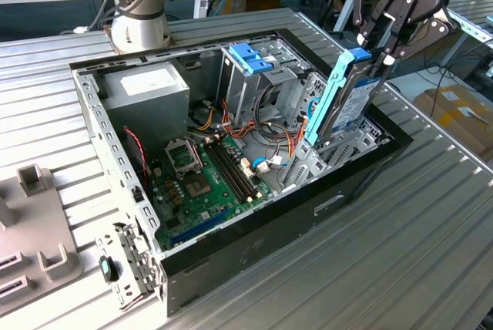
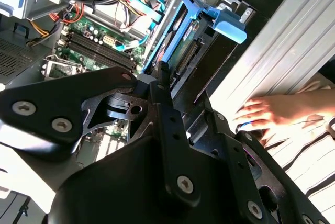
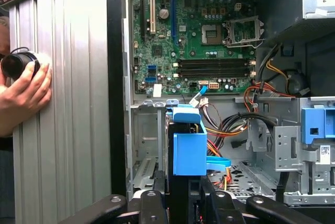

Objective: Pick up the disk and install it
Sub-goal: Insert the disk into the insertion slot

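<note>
One claw (image 1: 384, 51): mine, clamped on the disk (image 1: 345, 95).
Disk: upright, lower end at the case (image 1: 254, 241) bay (image 1: 350, 143), the exterior view's right.
Risk: tilted rails jam; nearby cables (image 1: 292, 143) snag.

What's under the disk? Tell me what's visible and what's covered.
The disk, gripped nearly upright by the fingers, has its lower end in a metal bay, orange cables beside it. The bay's floor and whatever lies below are covered by the disk.
</note>
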Robot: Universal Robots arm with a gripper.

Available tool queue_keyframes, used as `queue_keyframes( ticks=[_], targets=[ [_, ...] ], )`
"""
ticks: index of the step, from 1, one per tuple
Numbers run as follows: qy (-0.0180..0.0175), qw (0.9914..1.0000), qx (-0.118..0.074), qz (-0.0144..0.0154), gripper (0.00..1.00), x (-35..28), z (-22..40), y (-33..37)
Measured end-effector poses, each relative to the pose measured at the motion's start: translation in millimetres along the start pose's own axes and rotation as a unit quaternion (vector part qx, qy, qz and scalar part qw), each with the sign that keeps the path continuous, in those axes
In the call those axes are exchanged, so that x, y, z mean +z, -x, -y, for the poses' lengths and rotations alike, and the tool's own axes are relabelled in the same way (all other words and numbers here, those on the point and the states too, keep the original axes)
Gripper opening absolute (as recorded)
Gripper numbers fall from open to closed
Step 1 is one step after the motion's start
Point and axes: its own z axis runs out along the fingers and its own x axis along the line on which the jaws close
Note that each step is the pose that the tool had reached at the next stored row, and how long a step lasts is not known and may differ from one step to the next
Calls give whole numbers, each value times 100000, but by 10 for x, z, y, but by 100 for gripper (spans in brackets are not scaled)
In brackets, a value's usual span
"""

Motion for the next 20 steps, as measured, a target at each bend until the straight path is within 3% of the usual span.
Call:
queue_keyframes(
  ticks=[14, 20],
  targets=[
    [9, 100000, 134, -13, 35, 45, 9, 2],
    [8, 100000, 136, -15, 35, 113, 8, 5]
  ],
)
